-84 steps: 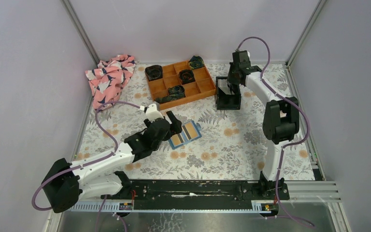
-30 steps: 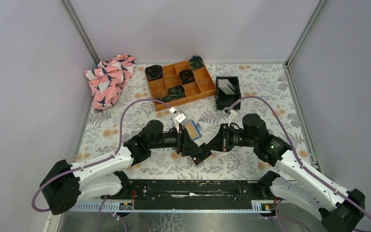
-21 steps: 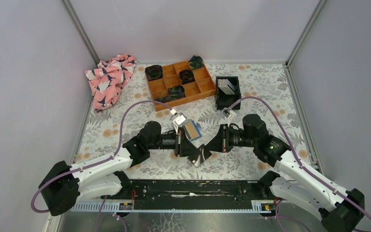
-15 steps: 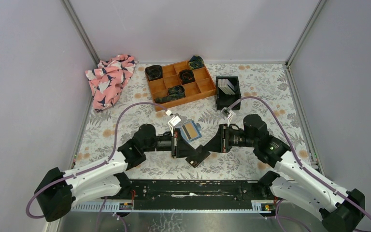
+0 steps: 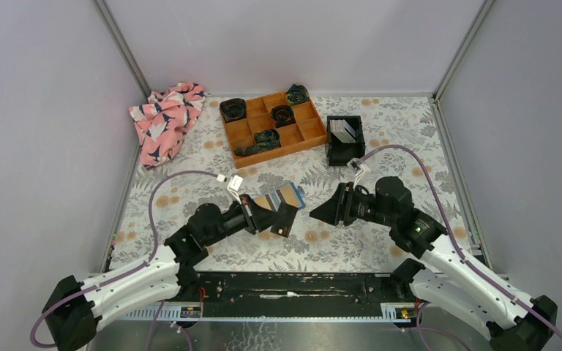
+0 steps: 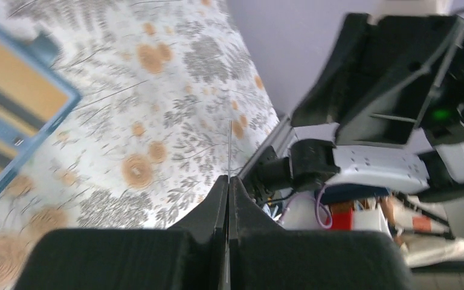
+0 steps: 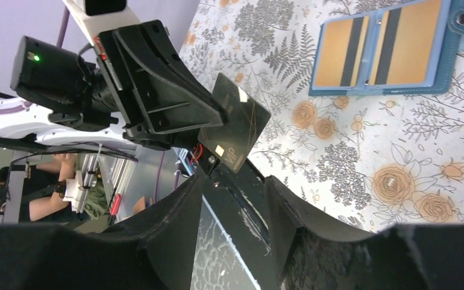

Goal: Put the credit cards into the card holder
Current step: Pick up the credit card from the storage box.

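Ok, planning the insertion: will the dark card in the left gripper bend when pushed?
Probably stiff: the dark card sticks out flat, unsagging, from the left gripper. Thin edge-on, so likely light; pinched at one edge only, it may pivot.

Your card holder (image 5: 282,197) lies mid-table, the tray (image 5: 278,152) behind it near the far edge. The bin (image 5: 346,159) right of the tray holds credit cards (image 5: 342,130).

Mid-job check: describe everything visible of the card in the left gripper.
The black card is a thin rectangle, glossy-looking, with a small pale chip patch, faint gold lines and print too small to read. The left gripper is shut on one edge; the rest sticks out free, tilted. The left wrist view shows it edge-on, a thin line in the grip. It hangs near the open card holder, not in it.
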